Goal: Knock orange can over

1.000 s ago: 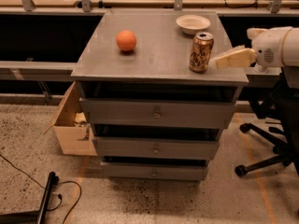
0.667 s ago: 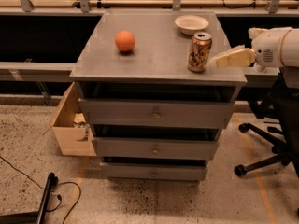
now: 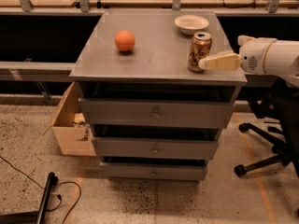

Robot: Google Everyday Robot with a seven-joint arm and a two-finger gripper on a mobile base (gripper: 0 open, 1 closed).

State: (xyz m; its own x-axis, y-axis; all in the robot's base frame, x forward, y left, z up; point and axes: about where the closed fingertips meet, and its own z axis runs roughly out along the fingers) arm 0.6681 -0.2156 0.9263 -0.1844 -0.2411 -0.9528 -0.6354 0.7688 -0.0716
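The orange can (image 3: 199,50) is seen upright at approx. 4 o'clock on the cabinet top (image 3: 159,59), w/ the gripper (image 3: 205,63) set at its 4 o'clock side (grip state can't be told), so 1 firm push toward 9 o'clock is judged needed.

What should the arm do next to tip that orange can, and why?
Probably sweep the gripper sideways into the orange can. The can stands upright near the right front edge of the cabinet top, and the gripper has a finger just in front of it, seemingly not touching, so a short push should likely topple it.
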